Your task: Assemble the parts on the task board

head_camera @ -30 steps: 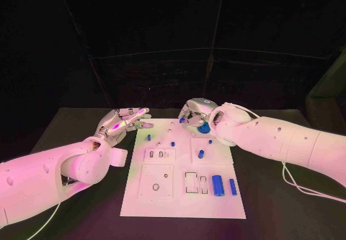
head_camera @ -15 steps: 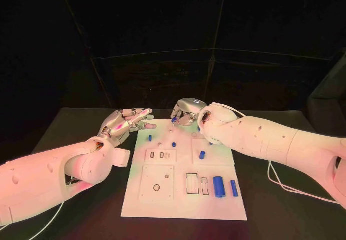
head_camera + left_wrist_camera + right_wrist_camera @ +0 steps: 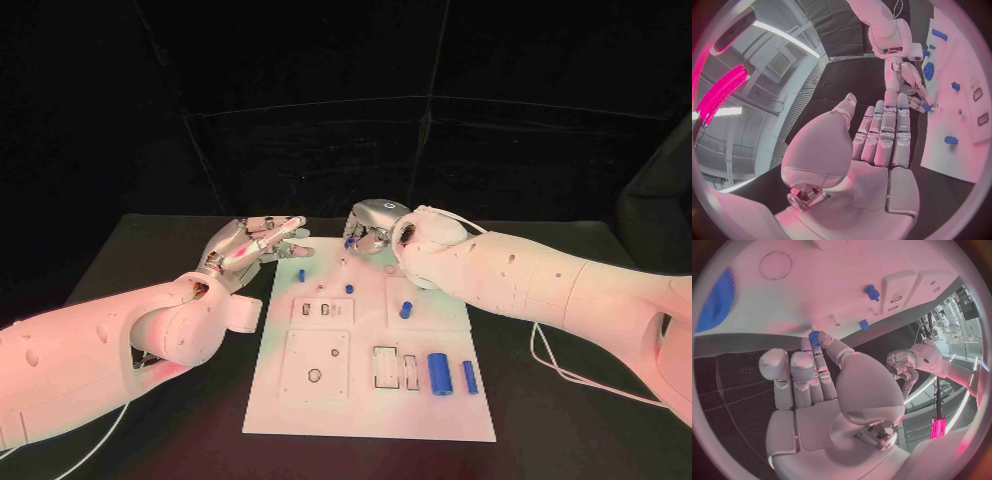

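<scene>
The right robot hand [image 3: 372,228] has shifted left, pinching a small blue part [image 3: 814,336] above the white task board [image 3: 368,400]; left robot hand [image 3: 257,245] spread, empty.

left hand [image 3: 257,247] flat, fingers spread; right hand [image 3: 371,229] pinching, fingers curled.

Your head camera looks steeply down on the task board [image 3: 369,385], its far end at twelve o'clock. Each wrist camera sits close behind its palm, facing the board's far end, which all three share.
</scene>
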